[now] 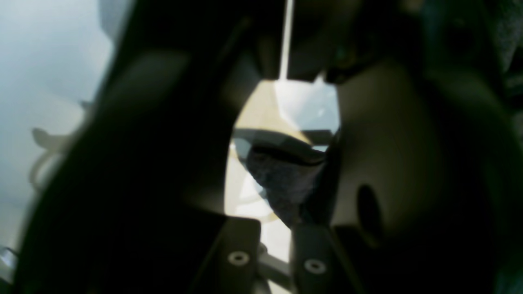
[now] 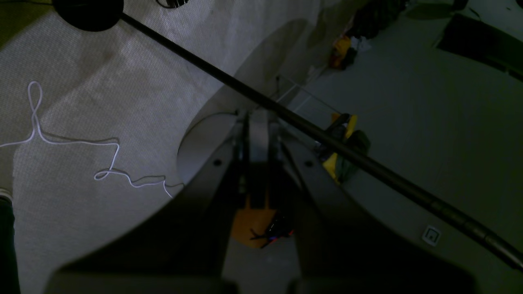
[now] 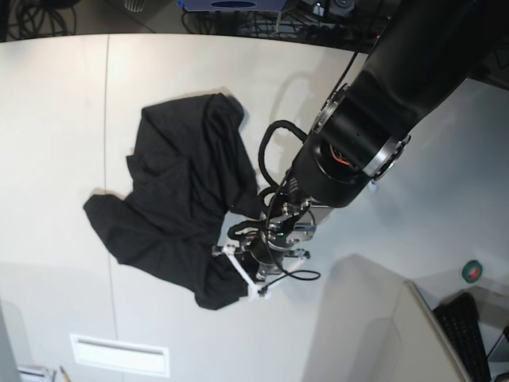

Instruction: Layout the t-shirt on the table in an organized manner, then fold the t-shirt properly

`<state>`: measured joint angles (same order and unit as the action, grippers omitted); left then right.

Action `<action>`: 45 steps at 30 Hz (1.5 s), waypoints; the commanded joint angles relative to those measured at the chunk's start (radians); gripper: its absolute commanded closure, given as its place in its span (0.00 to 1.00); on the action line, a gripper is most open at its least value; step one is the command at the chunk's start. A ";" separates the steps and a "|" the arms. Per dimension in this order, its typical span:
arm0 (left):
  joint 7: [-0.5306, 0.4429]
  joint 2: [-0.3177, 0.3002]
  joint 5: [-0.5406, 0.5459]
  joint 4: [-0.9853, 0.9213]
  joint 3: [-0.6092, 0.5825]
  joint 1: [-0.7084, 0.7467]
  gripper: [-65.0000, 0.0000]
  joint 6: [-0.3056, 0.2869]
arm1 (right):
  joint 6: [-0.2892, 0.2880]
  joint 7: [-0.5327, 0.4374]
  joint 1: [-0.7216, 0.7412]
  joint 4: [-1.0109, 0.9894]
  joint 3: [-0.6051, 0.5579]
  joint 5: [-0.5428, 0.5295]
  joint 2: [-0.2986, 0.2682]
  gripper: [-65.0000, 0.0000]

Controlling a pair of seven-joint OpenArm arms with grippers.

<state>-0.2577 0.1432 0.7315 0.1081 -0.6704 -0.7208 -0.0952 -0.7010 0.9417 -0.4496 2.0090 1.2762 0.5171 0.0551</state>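
The t-shirt (image 3: 179, 203) lies crumpled on the table (image 3: 64, 95), left of centre in the base view, sleeves and body bunched in wrinkles. The left gripper (image 3: 253, 267) sits low at the shirt's lower right edge, its jaws just starting to open, with the black cloth (image 1: 286, 179) beyond the fingertips, as the left wrist view shows. The right gripper (image 2: 257, 134) is off the table, its fingers closed on nothing, above a grey floor (image 2: 408, 122) with a white cable (image 2: 73, 143).
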 commanded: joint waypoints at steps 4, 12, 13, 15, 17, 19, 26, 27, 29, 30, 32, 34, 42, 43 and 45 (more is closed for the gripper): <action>-0.025 0.006 0.009 0.008 0.010 -0.043 0.79 0.019 | 0.003 0.001 -0.010 0.019 0.009 0.018 -0.013 1.00; -0.019 0.006 0.000 0.009 0.119 -0.043 0.15 0.128 | 0.003 0.001 -0.010 0.019 0.009 0.018 -0.013 1.00; -0.019 0.006 0.000 0.011 0.119 -0.044 0.16 0.128 | 0.003 0.001 -0.010 0.019 0.009 0.018 -0.013 1.00; -0.021 0.006 0.000 0.011 0.119 -0.046 0.16 0.128 | 0.003 0.001 -0.010 0.019 0.009 0.018 -0.013 1.00; -0.022 0.006 0.000 0.012 0.100 -0.047 0.16 0.128 | 0.003 0.001 -0.010 0.019 0.009 0.018 -0.013 1.00; -0.022 0.006 0.000 0.012 0.073 -0.047 0.16 0.128 | 0.003 0.001 -0.010 0.019 0.009 0.018 -0.013 1.00; -0.024 0.008 0.000 0.012 0.044 -0.043 0.17 0.128 | 0.003 0.001 -0.010 0.019 0.009 0.018 -0.013 1.00; -0.022 0.008 0.000 0.012 0.042 -0.043 0.17 0.128 | 0.003 0.001 -0.010 0.019 0.009 0.018 -0.013 1.00; -0.018 0.009 0.000 0.012 0.042 -0.043 0.17 0.128 | 0.003 0.001 -0.010 0.019 0.009 0.018 -0.013 1.00; -0.016 0.009 0.000 0.012 0.042 -0.043 0.17 0.128 | 0.003 0.001 -0.008 0.019 0.009 0.018 -0.013 1.00; -0.016 0.011 -0.002 0.015 0.039 -0.044 0.17 0.128 | 0.003 0.001 -0.007 0.019 0.009 0.018 -0.013 1.00; -0.016 0.012 -0.016 0.043 -0.021 -0.046 0.17 0.128 | 0.003 0.001 -0.005 0.019 0.009 0.018 -0.013 1.00; -0.013 0.012 -0.006 0.170 -0.134 -0.059 0.17 0.177 | 0.003 0.001 -0.005 0.019 0.009 0.019 -0.013 1.00; -0.012 0.012 -0.005 0.184 -0.142 -0.061 0.17 0.177 | 0.003 0.001 -0.005 0.019 0.009 0.019 -0.013 1.00; -0.012 0.012 -0.006 0.193 -0.142 -0.061 0.17 0.177 | 0.003 0.001 -0.005 0.019 0.009 0.019 -0.013 1.00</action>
<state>-0.2440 0.1440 0.7238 0.2855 -0.8143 -0.7448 0.0795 -0.7006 0.9417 -0.4465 2.0090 1.2762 0.5175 0.0551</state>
